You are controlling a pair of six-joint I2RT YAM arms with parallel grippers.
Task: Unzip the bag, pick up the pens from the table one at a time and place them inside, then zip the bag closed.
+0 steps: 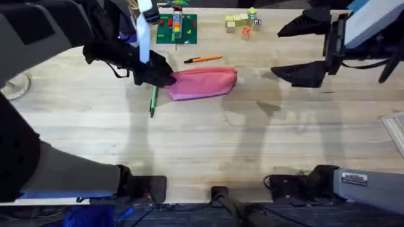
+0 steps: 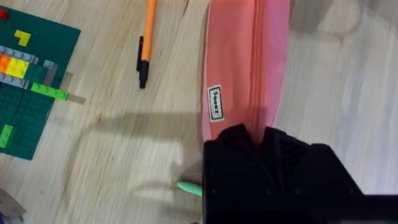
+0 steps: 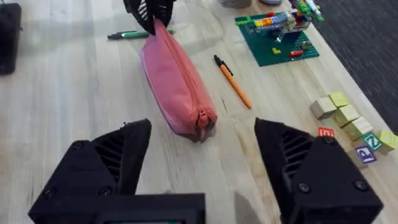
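Observation:
The pink bag [image 1: 205,82] lies on the table [image 1: 208,139] left of centre, its zipper closed along the top. My left gripper [image 1: 161,77] is shut on the bag's left end, and the left wrist view shows its black fingers [image 2: 236,155] clamping the pink fabric [image 2: 249,62]. An orange pen [image 1: 203,59] lies just behind the bag. A green pen [image 1: 153,101] lies at the bag's left end, partly under the left gripper. My right gripper [image 1: 297,50] hangs wide open to the right of the bag [image 3: 177,81], facing the end with the zipper pull [image 3: 204,118].
A green brick baseplate [image 1: 177,28] with a small build stands at the back, left of centre. Several small wooden blocks [image 1: 243,24] sit at the back right. A clear glass object [image 1: 16,85] is at the left edge.

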